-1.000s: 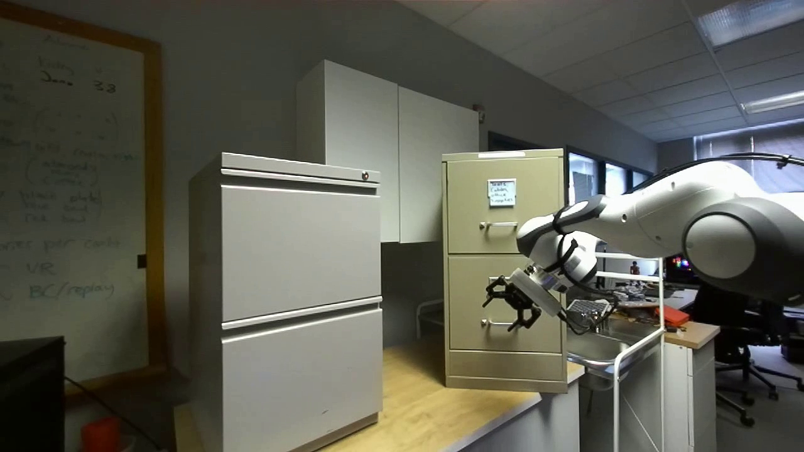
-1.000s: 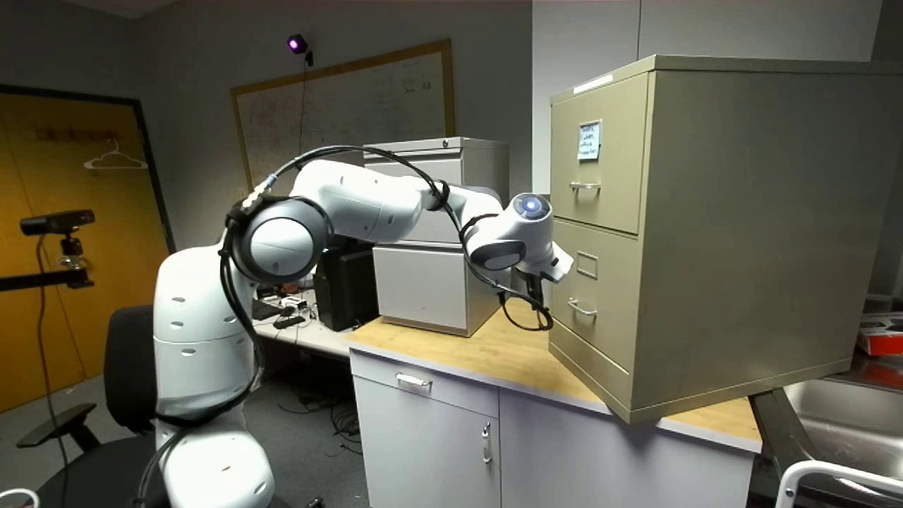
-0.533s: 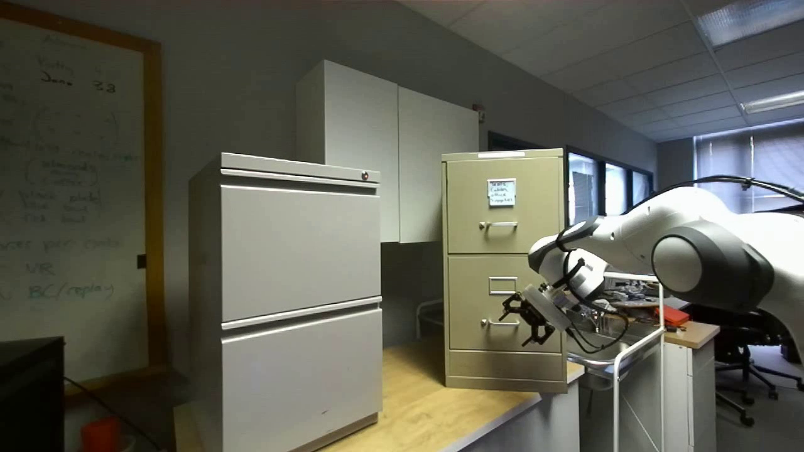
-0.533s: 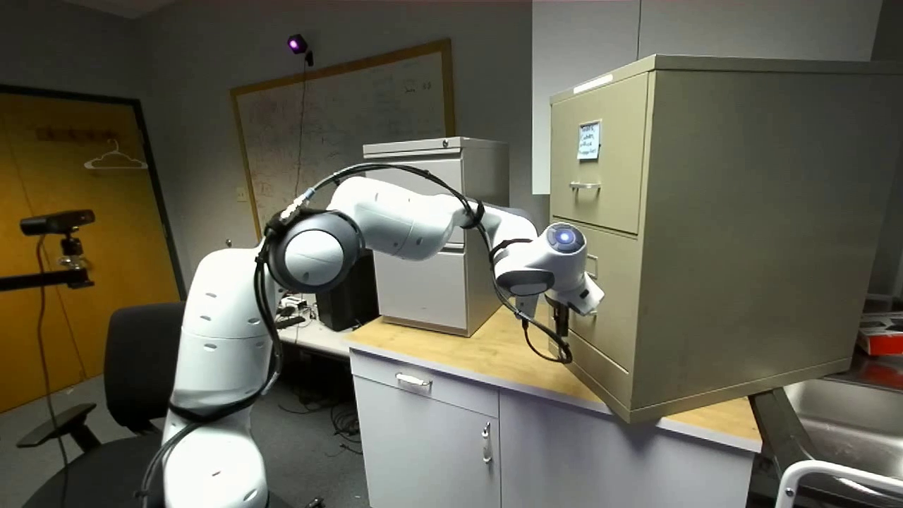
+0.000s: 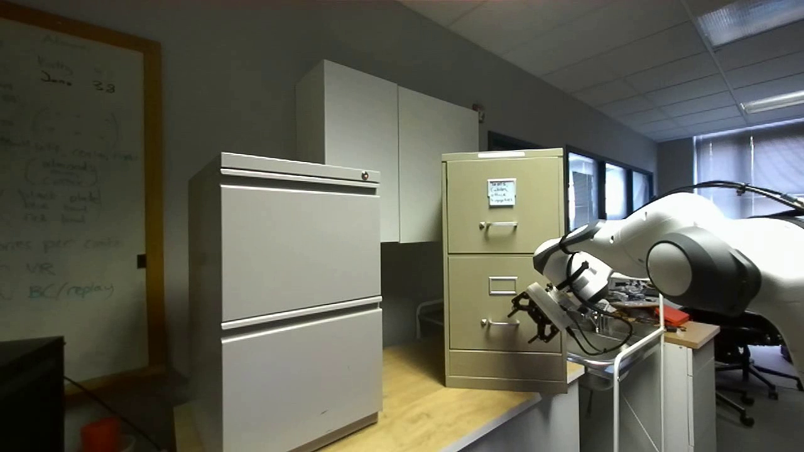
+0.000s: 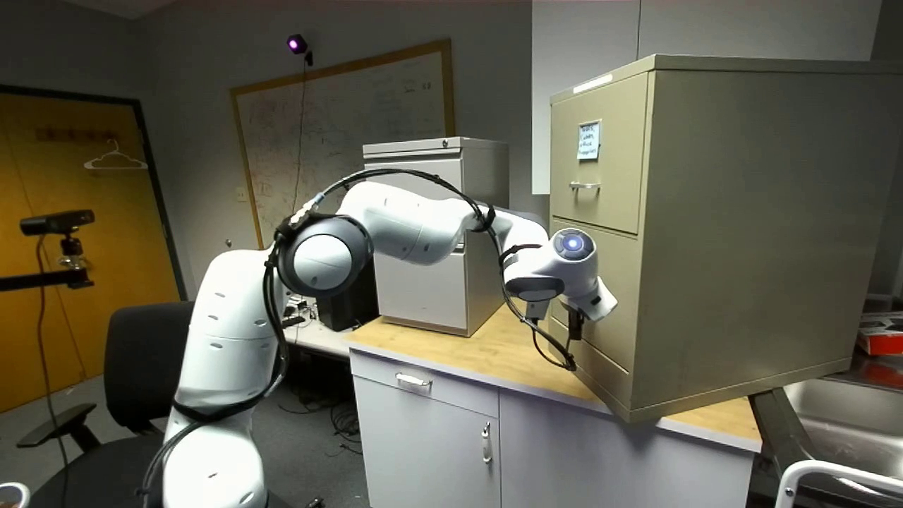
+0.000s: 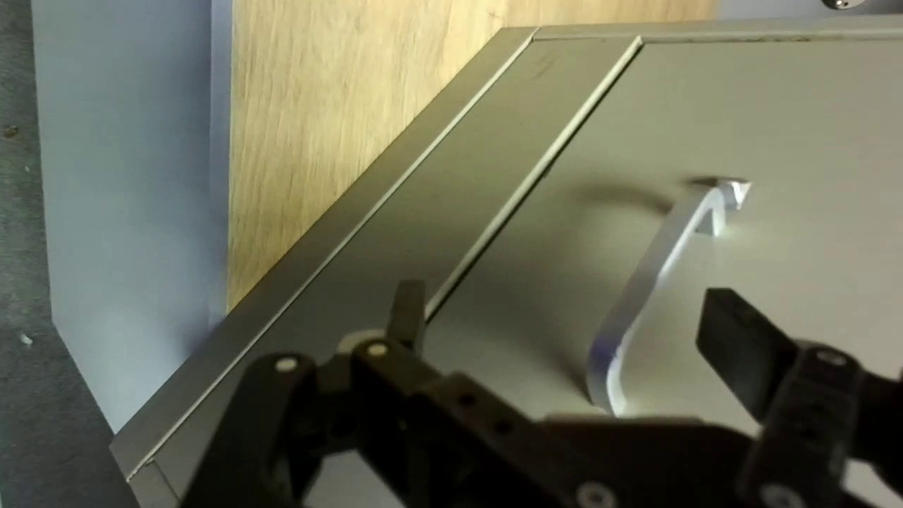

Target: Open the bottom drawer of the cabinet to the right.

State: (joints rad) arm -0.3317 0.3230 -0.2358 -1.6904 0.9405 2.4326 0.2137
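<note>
In the wrist view the gripper [image 7: 575, 328] stands with fingers [image 7: 744, 353] spread, lower centre and lower right; between them shows the handle [image 7: 645, 282] of the closed bottom drawer [image 7: 797, 240]. In an exterior view the grey cabinet [image 5: 301, 251] stands centre left, the tan cabinet [image 5: 471, 254] centre right, on the counter [image 5: 427, 402]; windows [image 5: 615, 185] further right.

Cabinet [image 6: 748, 212] & btm drwr [image 5: 468, 304] tan, handle [image 7: 645, 282] silver, gripper [image 7: 574, 326] blk.

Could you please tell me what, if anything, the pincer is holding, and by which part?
Nothing is held: the pincer is open, and in the wrist view the silver handle of the bottom drawer shows between its parted jaws, ungripped.
</note>
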